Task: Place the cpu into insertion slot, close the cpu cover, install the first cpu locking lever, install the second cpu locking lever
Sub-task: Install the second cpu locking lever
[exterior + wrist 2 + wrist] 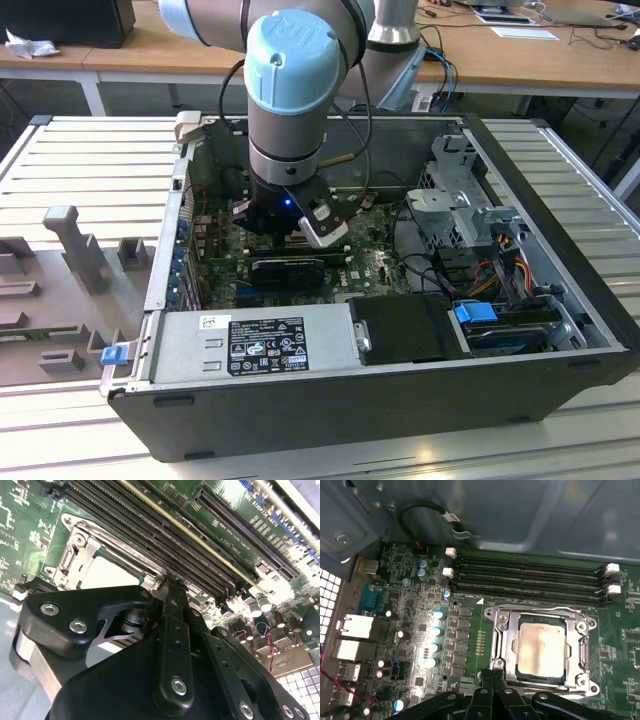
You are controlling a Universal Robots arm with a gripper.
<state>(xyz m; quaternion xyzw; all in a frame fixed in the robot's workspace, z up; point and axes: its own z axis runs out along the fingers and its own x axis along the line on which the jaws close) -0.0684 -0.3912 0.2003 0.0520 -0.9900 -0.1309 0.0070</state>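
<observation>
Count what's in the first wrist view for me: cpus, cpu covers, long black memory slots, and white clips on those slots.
cpu: 1
cpu cover: 1
memory slots: 4
white clips: 4
Total: 10

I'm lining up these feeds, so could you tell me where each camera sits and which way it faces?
Exterior view: off the arm, above the open case, facing the arm's wrist over the board.
First wrist view: on the arm, facing the cpu under its cover; gripper shows.
Second wrist view: on the arm, close beside the gripper, facing down past its fingers at the board.
Both wrist views share cpu and gripper.
</observation>
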